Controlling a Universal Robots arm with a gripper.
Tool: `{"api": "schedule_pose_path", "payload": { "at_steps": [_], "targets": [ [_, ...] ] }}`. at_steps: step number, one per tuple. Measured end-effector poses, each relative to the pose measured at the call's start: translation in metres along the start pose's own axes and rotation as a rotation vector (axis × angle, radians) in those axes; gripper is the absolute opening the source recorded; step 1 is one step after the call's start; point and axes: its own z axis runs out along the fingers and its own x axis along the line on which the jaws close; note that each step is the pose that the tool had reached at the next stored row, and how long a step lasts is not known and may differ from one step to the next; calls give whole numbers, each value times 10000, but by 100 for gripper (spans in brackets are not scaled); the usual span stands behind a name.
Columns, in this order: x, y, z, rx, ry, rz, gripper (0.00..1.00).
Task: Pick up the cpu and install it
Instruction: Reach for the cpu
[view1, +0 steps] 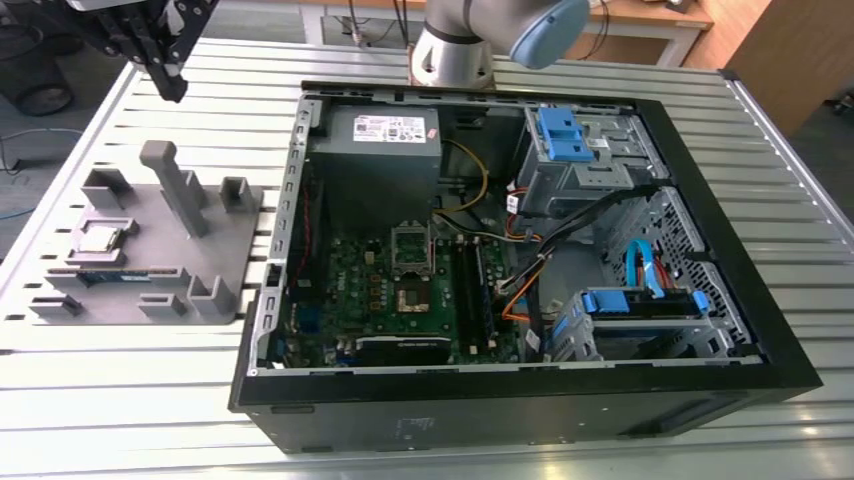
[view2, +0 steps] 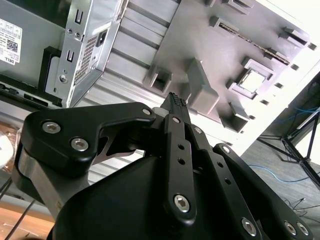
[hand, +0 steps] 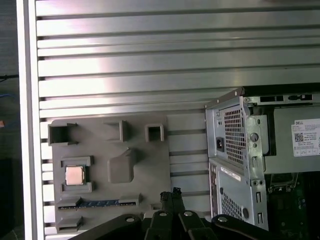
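1. Exterior view: The gripper (view1: 172, 95) hangs clenched on nothing above the far corner of the worktop (view1: 120, 390) at the exterior view's left. It is well apart from the cpu (view1: 104, 238), which lies flat in a pocket near the outer edge of the grey holder (view1: 220, 255). The open computer case (view1: 287, 250) stands just beside the holder, and a chip carried low over that wall could clip its rim.
2. Second wrist view: The fingertips (view2: 175, 98) meet with nothing between them. The cpu (view2: 253, 81) sits beyond the holder's tall post (view2: 200, 92), so an off-line descent could strike the post.
3. First wrist view: The cpu (hand: 74, 175) rests in its pocket by the holder's edge, with the memory stick (hand: 97, 203) in the slot just beside it. Coming down with the jaws closed would press on the chip rather than grasp it, and any drift could catch the stick.
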Motion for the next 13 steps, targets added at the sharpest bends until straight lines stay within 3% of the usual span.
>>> {"api": "schedule_pose_path", "payload": {
  "at_steps": [13],
  "targets": [
    [165, -13, -6, 1, 1, -1, 11]
  ]
}}
